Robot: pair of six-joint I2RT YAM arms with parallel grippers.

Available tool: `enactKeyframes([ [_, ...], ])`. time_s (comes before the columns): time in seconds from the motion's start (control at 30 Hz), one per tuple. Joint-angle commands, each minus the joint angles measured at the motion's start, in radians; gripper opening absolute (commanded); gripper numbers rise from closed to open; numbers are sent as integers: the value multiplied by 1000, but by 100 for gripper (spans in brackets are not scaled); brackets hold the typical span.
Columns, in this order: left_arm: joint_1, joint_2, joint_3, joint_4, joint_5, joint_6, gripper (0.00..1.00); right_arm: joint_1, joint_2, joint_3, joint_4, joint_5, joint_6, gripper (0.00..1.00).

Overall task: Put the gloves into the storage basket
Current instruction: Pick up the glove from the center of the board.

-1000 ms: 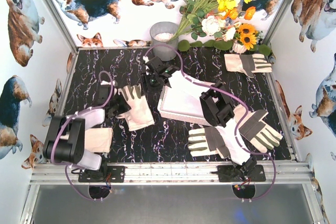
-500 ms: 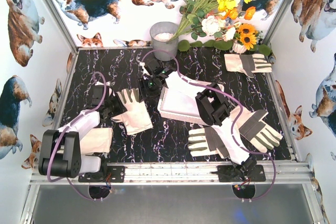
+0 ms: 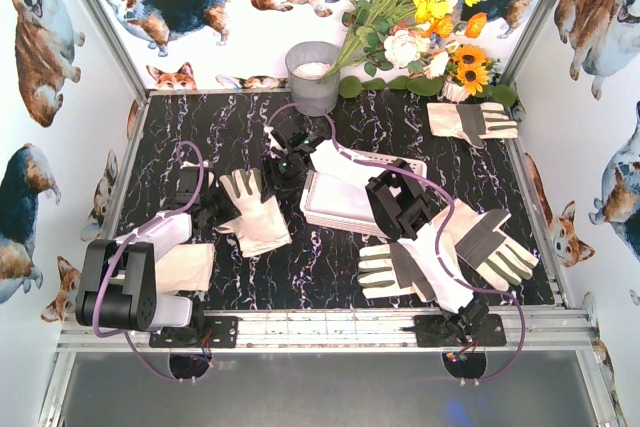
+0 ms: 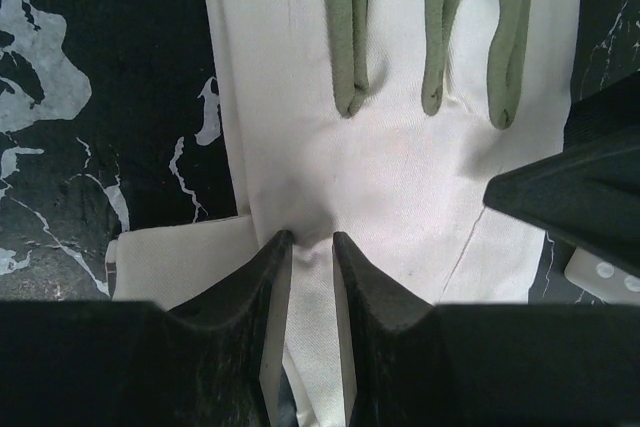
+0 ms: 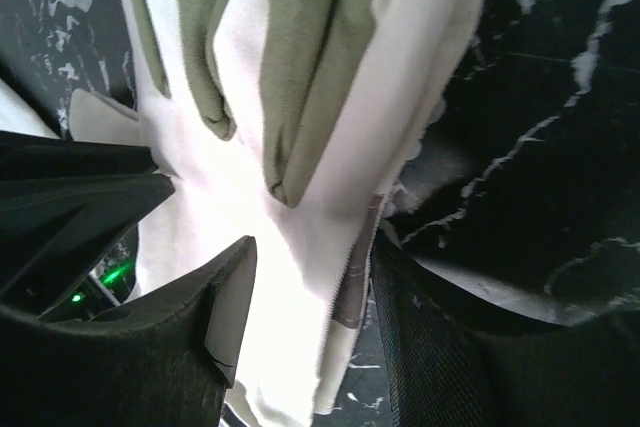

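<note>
glove [image 4: 400, 167] fold inside left gripper [image 4: 312, 243], seemingly pinched

- Left arm [image 3: 160, 232]: white shell links, black boxy joint housings.
- Right arm [image 3: 440, 259]: same white-and-black build.
- Left claw [image 4: 312, 242]: two matte black tapered fingers [image 4: 385, 297] with dark inner faces.
- Right claw [image 5: 305, 277]: one finger with a dark inner face, the other finely textured black; small green light [image 5: 112, 274] on the black housing.
- Cables [image 3: 198, 169]: purple, looped, one per arm.
- Bases [image 3: 195, 330]: black mounting plates.

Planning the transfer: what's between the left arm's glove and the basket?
Top view: the right gripper, up against the glove; otherwise bare table.
</note>
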Motion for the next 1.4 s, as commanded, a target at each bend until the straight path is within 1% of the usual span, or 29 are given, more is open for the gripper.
enactKeyframes([
  [0.0,3,22,-56,-48,-32,-13,19,22,38,32,40,-70,47,51],
  [0.23,3,16,-56,-51,-24,-15,19,36,48,18,87,-111,91,50],
  [0.3,3,14,-60,-47,-18,-19,19,40,48,8,108,-122,104,46],
  [0.37,3,8,-64,-47,-12,-21,19,41,47,2,118,-125,107,37],
  [0.5,3,-28,-70,-49,-2,-25,20,42,33,-1,118,-126,97,3],
  [0.53,3,-41,-68,-51,0,-25,22,43,27,-5,118,-123,93,0],
  [0.6,4,-70,-60,-61,0,-24,25,42,11,-15,118,-113,86,0],
  [0.73,20,-107,-24,-90,-37,-3,36,43,-18,-52,130,-96,73,0],
  [0.8,37,-99,-2,-86,-42,8,38,42,-23,-63,128,-91,70,0],
  [1.13,114,59,60,13,40,25,38,42,-24,-69,128,-83,64,0],
  [1.3,125,119,65,34,51,40,35,42,-20,-66,132,-87,67,0],
  [1.37,126,135,59,52,69,34,32,41,-20,-65,132,-85,67,0],
])
